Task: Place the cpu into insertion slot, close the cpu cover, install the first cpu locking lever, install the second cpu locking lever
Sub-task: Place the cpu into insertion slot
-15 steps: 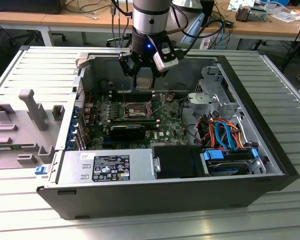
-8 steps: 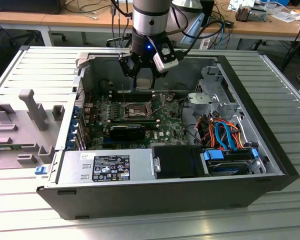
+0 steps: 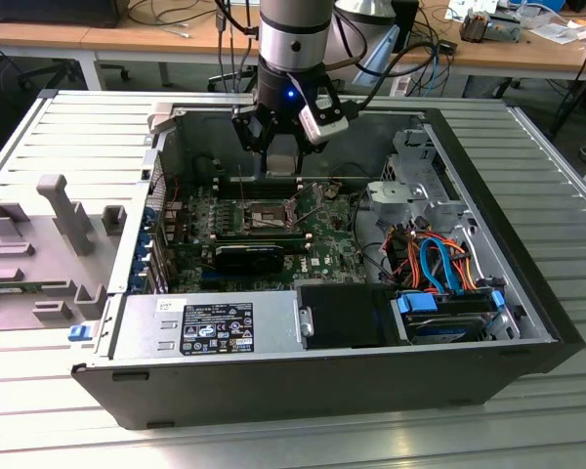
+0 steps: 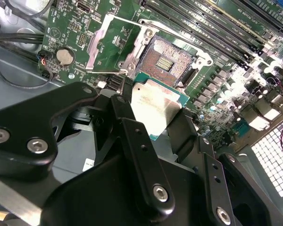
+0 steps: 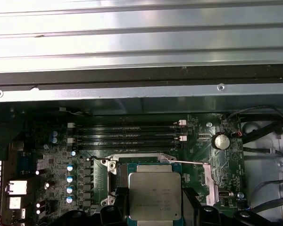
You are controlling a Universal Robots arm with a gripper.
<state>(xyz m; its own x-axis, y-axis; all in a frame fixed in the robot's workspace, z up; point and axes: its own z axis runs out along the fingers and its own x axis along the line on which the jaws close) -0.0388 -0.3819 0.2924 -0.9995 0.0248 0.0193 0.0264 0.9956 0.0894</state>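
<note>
The cpu (image 4: pixel 154 104) was noted clamped by its edges between the fingers (image 4: pixel 122 110) of the gripper (image 4: pixel 153 115). It was held level over the motherboard (image 3: pixel 322 239), near the insertion slot (image 4: pixel 169 62) but not yet in it. The slot's dark centre lay bare, with the cpu cover (image 4: pixel 131 55) tilted open beside it. The first step, placing, was judged in hand, and seating was judged to call for the cpu to be squared with the slot's rim and lowered flat, without tilt.
</note>
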